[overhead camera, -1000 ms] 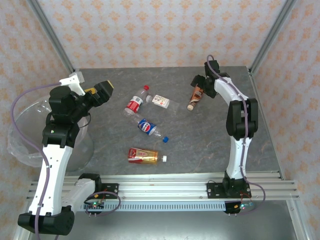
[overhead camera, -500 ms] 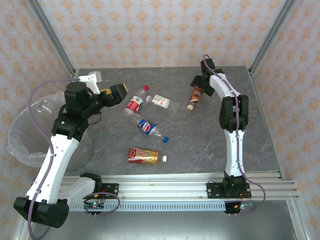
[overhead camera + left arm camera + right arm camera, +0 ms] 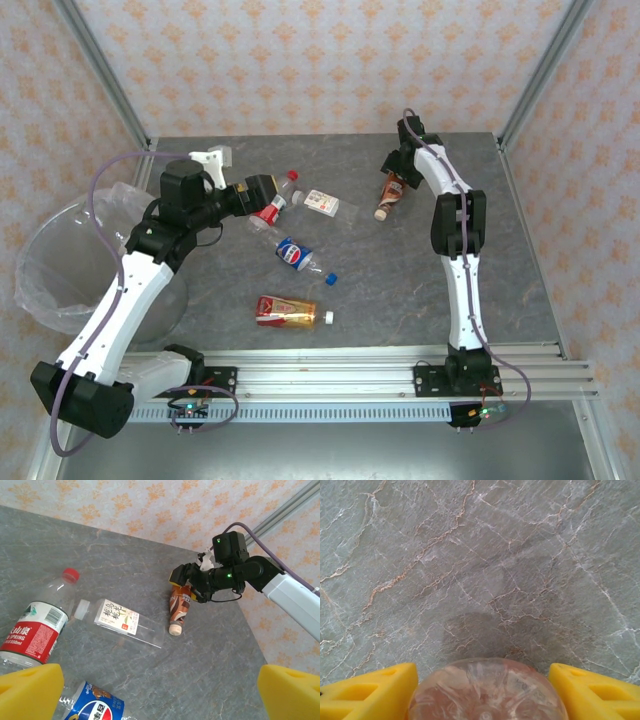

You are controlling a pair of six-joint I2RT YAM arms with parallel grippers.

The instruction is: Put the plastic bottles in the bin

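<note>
Your left tool [image 3: 258,190] stands wide open, empty, high above the worktop. Your right tool [image 3: 393,168] flanks the brown bottle [image 3: 392,192] near the worktop's [image 3: 420,270] far edge; I cannot tell whether it grips.

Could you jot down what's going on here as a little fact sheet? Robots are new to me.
Surface: grey marbled table
Bottles on table: five, all lying down
Kinds: red-label bottle, white-label bottle, brown bottle, blue-label bottle, orange bottle
Bin: bag-lined, at the table's left
Left hand: open, high above the table
Right hand: fingers either side of the brown bottle's base
</note>
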